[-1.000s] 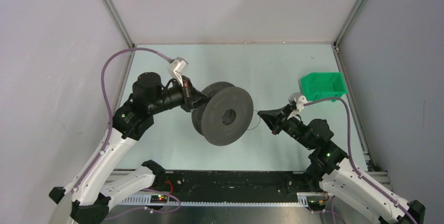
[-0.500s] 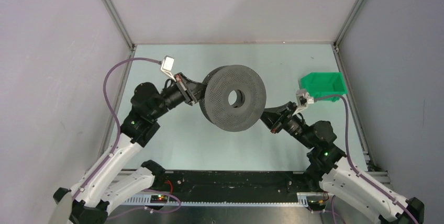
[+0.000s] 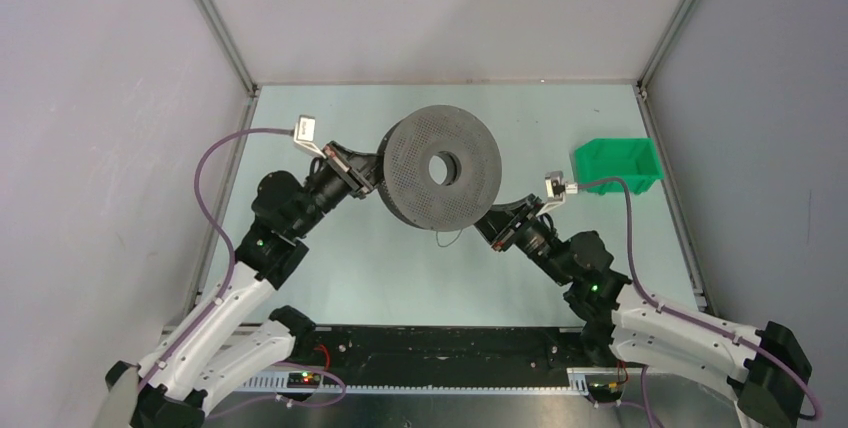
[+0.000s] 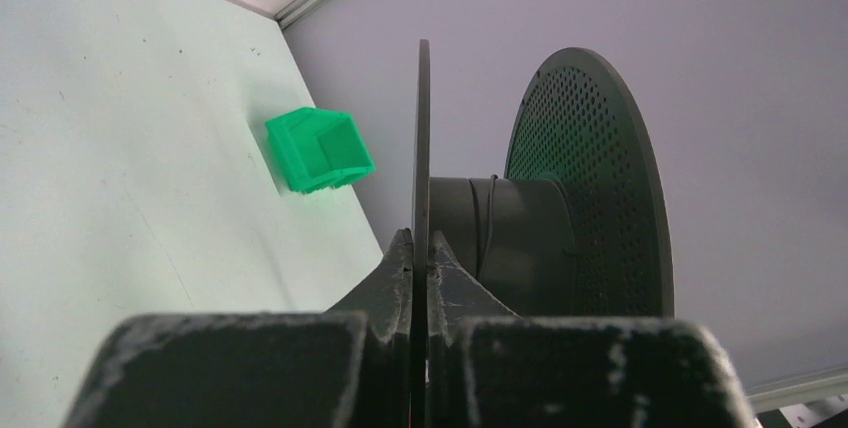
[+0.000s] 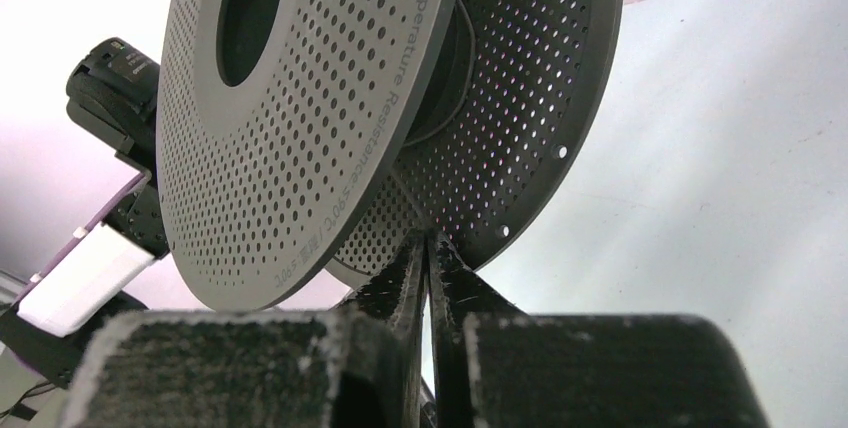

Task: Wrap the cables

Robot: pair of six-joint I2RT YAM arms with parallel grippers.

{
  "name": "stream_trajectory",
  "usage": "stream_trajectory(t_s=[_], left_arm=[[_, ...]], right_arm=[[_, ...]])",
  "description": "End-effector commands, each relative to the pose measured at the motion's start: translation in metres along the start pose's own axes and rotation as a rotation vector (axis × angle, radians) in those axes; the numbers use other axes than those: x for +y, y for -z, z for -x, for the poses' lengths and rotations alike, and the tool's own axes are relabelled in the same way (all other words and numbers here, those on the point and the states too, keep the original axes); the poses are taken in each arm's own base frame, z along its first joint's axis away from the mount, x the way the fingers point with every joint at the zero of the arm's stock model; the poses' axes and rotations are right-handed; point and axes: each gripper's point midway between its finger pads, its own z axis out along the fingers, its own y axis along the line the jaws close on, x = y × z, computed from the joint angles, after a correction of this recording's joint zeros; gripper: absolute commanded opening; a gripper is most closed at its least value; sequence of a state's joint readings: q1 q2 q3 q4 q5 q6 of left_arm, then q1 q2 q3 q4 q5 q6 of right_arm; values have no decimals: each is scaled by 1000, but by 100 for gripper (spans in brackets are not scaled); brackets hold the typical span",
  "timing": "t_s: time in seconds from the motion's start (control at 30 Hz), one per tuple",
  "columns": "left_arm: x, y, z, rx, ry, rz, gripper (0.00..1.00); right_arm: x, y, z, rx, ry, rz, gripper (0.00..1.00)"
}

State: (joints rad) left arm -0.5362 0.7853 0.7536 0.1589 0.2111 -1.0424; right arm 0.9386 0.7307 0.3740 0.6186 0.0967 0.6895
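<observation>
My left gripper is shut on the rim of one flange of the dark grey perforated spool and holds it up off the table, its face turned toward the top camera. In the left wrist view the jaws pinch the thin flange edge, and a few turns of the thin black cable lie on the hub. My right gripper sits just below and right of the spool, fingers closed. In the right wrist view its tips pinch the cable, which runs up to the hub. A slack loop of the cable hangs under the spool.
A green bin stands at the right edge of the pale green table; it also shows in the left wrist view. Grey walls enclose the table on three sides. Purple hoses arc above both arms.
My left gripper has lifted the spool and turned it, so its face points up at the camera. My right gripper has moved left, close under the spool, and the cable now hangs slack.
</observation>
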Motion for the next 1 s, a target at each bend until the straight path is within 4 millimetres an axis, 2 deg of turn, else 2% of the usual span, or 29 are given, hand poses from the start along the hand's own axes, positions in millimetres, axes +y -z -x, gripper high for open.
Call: stream_trajectory(t_s=[0.0, 0.37, 0.63, 0.8, 0.97], left_arm=[[-50, 6, 33, -125, 31, -165, 0], [-53, 6, 36, -134, 17, -169, 0], [-51, 5, 36, -139, 9, -168, 0], [-49, 6, 36, -143, 1, -166, 0], [-45, 6, 35, -149, 2, -155, 0]], right_arm=[[3, -6, 15, -86, -29, -11, 8], [3, 0, 14, -79, -26, -29, 8], [-1, 5, 0, -32, -33, -65, 20], [-2, 7, -1, -38, -28, -68, 14], [2, 9, -2, -32, -6, -49, 16]])
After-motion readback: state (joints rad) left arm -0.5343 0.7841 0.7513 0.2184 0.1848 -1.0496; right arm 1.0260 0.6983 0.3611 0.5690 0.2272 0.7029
